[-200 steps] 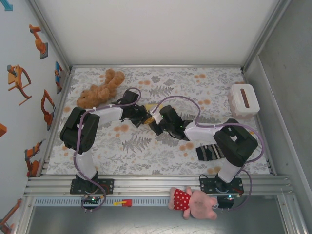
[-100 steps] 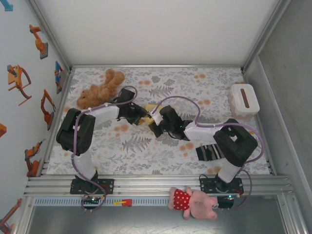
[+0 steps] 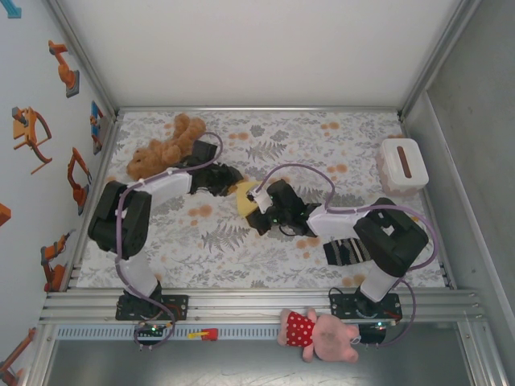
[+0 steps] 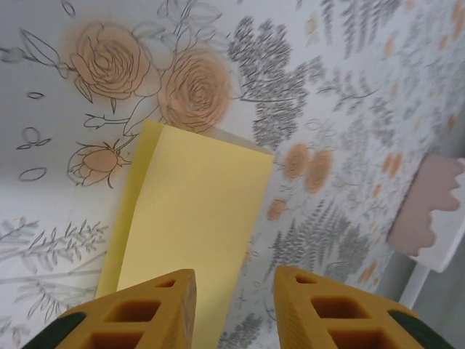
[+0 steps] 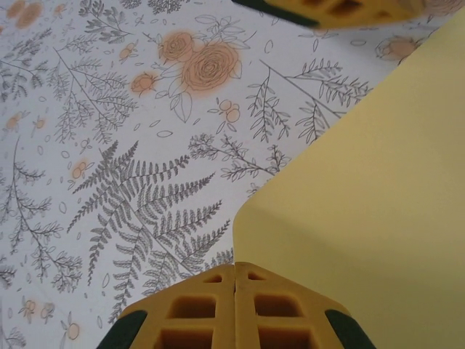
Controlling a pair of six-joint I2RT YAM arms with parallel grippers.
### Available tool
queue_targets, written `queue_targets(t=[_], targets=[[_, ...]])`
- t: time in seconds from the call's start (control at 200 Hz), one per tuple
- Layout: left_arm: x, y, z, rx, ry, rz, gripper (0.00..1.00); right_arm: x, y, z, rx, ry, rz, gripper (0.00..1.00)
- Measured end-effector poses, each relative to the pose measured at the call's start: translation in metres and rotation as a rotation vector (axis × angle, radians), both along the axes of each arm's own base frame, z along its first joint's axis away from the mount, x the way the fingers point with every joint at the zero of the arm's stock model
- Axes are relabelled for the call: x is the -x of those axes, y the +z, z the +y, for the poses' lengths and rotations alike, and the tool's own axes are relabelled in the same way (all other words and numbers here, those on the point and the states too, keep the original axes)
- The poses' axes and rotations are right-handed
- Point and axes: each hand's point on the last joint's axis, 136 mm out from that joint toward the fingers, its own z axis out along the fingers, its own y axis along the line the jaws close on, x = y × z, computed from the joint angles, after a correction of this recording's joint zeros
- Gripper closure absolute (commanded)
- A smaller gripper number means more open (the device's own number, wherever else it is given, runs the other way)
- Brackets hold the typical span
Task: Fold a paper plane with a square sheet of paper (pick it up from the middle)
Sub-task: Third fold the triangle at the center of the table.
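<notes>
Left pincer (image 4: 234,282), spread, has released the folded sheet (image 4: 196,211) just ahead; right pincer (image 5: 235,270), pressed together, apparently pinches its edge, next crease pending.

Tally, top view unless noted.

- Arms: two, left arm (image 3: 129,217) and right arm (image 3: 386,237).
- Purple cables: two, one looped along each arm.
- Grippers: two, left gripper (image 4: 234,287) and right gripper (image 5: 235,270), each with two yellow fingers (image 4: 156,309) in its wrist view.
- Sheet of paper (image 3: 243,198): one, pale yellow.
- Soft toys: two, made up of one brown teddy (image 3: 165,146) and one pink pig (image 3: 322,334) in a red spotted dress.
- Striped sock (image 3: 344,251): one.
- White box (image 3: 402,165): one, with one brown slot in its top.
- Table (image 3: 322,137): one, under a single flowered cloth.
- Orange robot stickers (image 3: 30,133) on the left wall: several. Some are cut by the frame edge, so no firm count.
</notes>
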Motion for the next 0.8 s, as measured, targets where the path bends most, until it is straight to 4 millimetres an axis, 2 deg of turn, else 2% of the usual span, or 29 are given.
queue_targets(t=[0.085, 0.195, 0.371, 0.491, 0.566, 0.801], targets=[[0.001, -0.02, -0.009, -0.015, -0.024, 0.04, 0.74, 0.003, 0.0, 0.0, -0.012, 0.001, 0.02, 1.0], [-0.001, -0.032, -0.018, -0.021, -0.045, 0.06, 0.76, 0.004, 0.001, 0.001, -0.029, -0.001, 0.037, 1.0], [-0.01, -0.038, -0.027, -0.022, -0.062, 0.063, 0.79, -0.001, 0.0, -0.003, -0.038, -0.028, 0.061, 1.0], [-0.006, -0.049, -0.027, -0.048, -0.076, 0.093, 0.8, -0.008, 0.001, -0.007, -0.046, -0.059, 0.073, 1.0], [-0.007, -0.048, -0.027, -0.062, -0.085, 0.095, 0.81, -0.012, 0.0, -0.011, -0.046, -0.083, 0.082, 1.0], [-0.006, -0.051, -0.026, -0.095, -0.12, 0.105, 0.82, -0.028, -0.015, -0.025, -0.023, -0.162, 0.139, 1.0]])
